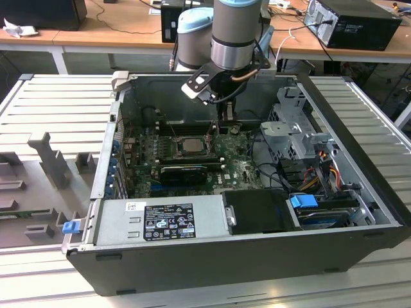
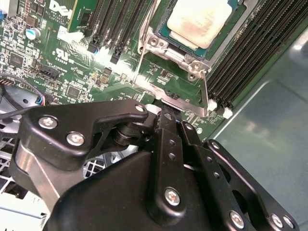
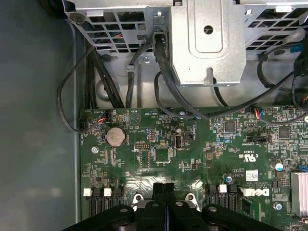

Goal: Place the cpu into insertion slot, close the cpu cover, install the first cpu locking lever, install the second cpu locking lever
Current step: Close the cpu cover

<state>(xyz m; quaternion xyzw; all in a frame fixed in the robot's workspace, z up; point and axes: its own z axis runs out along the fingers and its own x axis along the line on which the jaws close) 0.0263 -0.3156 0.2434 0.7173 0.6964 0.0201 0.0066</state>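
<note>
The cpu point(image 2: 199, 19) lies flat in the insertion slot point(image 1: 170, 147), pale metal face up, near the middle of the green circuit board point(image 3: 192, 144). In the exterior view it shows as a light square point(image 1: 191, 145). The cpu cover point(image 2: 161, 43) lies down around the chip, and its silvery frame borders the face, which shows through the window. Two thin metal levers run along the socket's sides: one rod point(image 2: 140, 57) rises at a slant, and the other point(image 2: 204, 91) ends at a bent tip near the white clips of the long black ram slots point(image 2: 250, 57). Whether either is latched cannot be told.

The gripper point(image 3: 163, 188) hangs low over the board just beside the socket, on the exterior view's right of it point(image 1: 225, 119). Its fingers point(image 3: 158, 190) are pressed together with no gap and nothing shows between them. In the second wrist view the tip point(image 2: 166, 118) sits right at the socket's edge; whether it touches the metal there cannot be made out.

Further out on the board sit a round coin battery point(image 3: 116, 136) and black cables point(image 3: 163, 82) leading to a grey metal drive cage point(image 3: 207, 43). The whole lies inside an open computer case point(image 1: 257, 256) with a power supply point(image 1: 167, 221) along its near side. The case rests on a slatted grey surface point(image 1: 58, 96).
</note>
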